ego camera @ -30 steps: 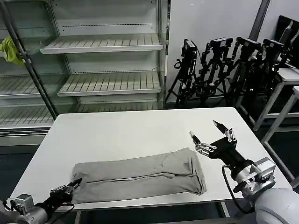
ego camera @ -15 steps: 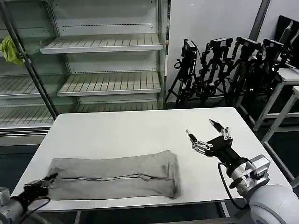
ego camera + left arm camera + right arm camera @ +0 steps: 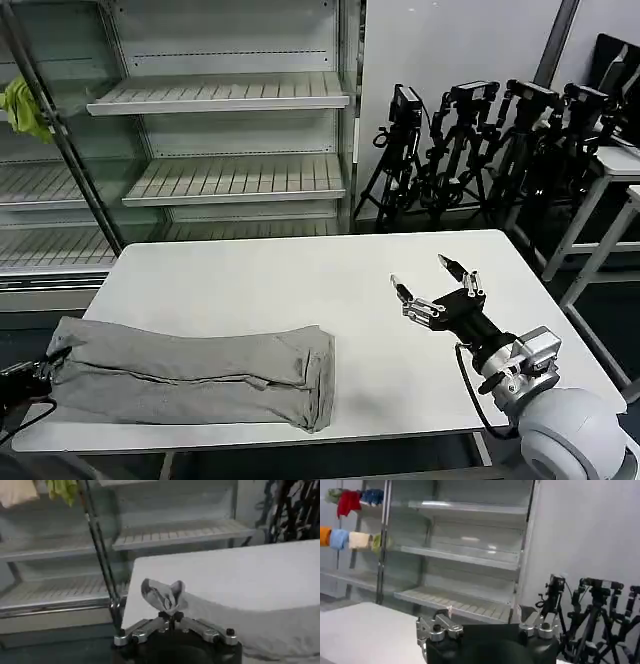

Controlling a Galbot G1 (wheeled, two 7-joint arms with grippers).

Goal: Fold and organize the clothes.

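left gripper (image 3: pixel 171 616) jaws pinching T-shirt (image 3: pixel 190 372) | right gripper (image 3: pixel 430 283) jaws spread, empty | no legible writing

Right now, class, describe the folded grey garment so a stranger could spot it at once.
Start at the white table in front of the metal shelves. Along its near left edge lies the grey T-shirt, folded into a long band, its end pinched by the left hand. It is the table's one cloth item.
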